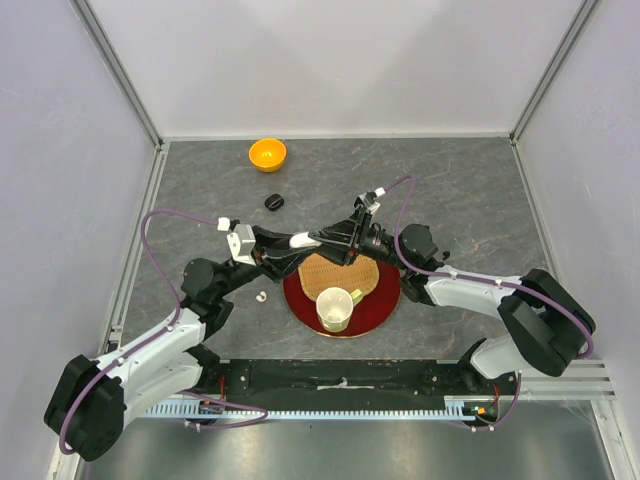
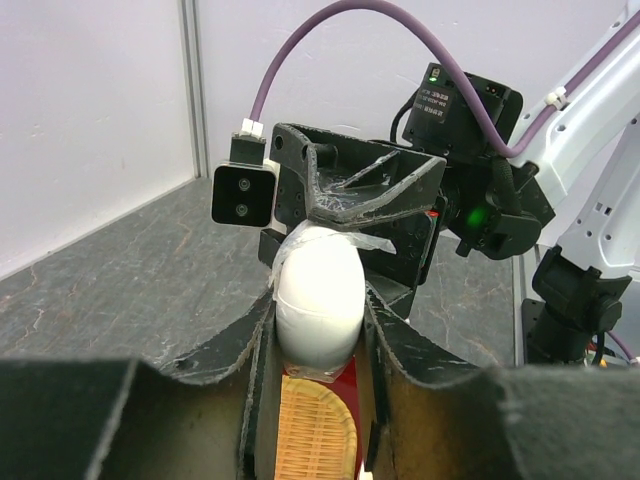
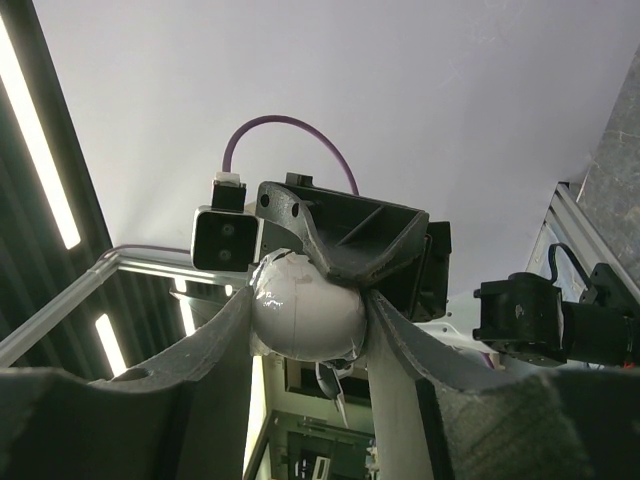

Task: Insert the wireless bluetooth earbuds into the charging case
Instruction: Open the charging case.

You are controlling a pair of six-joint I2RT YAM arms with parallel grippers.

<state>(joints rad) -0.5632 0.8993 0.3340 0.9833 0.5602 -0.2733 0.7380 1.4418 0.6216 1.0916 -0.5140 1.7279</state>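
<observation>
Grey marbled table (image 1: 480, 180) — orange bowl (image 1: 267, 154) at the far edge, small black object (image 1: 274, 201) a little nearer, round red plate (image 1: 375, 315) toward the near edge — tiny white bud (image 1: 261, 296) just left of it.

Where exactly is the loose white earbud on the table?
Find the round red plate near the front of the grey table. Just off its left rim lies the white earbud: a tiny pebble, far smaller than the cream cup standing on the plate.
</observation>
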